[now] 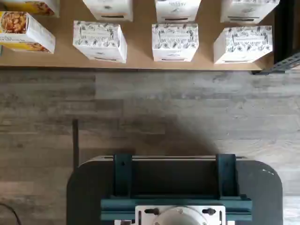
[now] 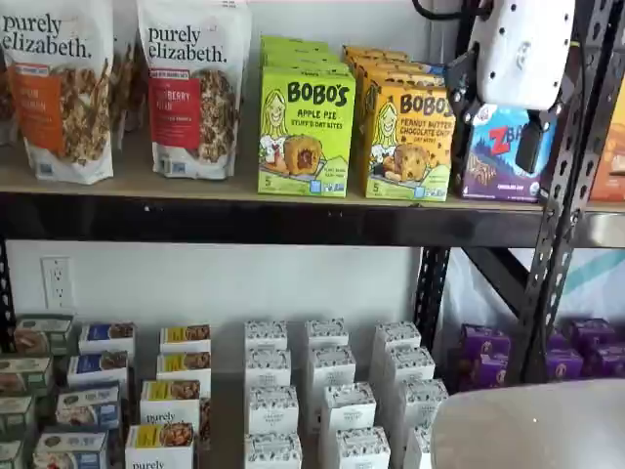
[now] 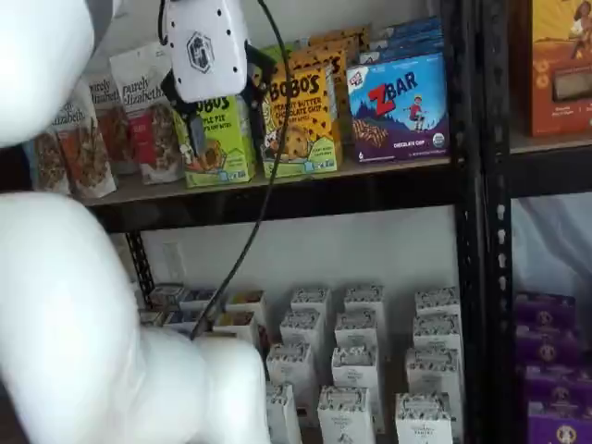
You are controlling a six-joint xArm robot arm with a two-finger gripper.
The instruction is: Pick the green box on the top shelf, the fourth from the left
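The spread, empty pincer [image 2: 493, 137], seen at upper right, should be squared to the green box [image 2: 305, 132] standing upper centre on the top shelf [image 2: 195, 210] before it is closed across the box's sides.

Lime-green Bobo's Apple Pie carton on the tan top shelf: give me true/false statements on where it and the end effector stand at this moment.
1. The lime-green Bobo's Apple Pie carton stands upright on the tan wooden top shelf. True.
2. The white-bodied end effector grips it. False: the carton is untouched and the end effector holds nothing.
3. A yellow-orange Bobo's peanut butter box stands beside it. True.
4. Purely Elizabeth bags lie flat on the lower shelf. False: they stand on the top shelf.
5. White patterned boxes fill the lower shelf. True.
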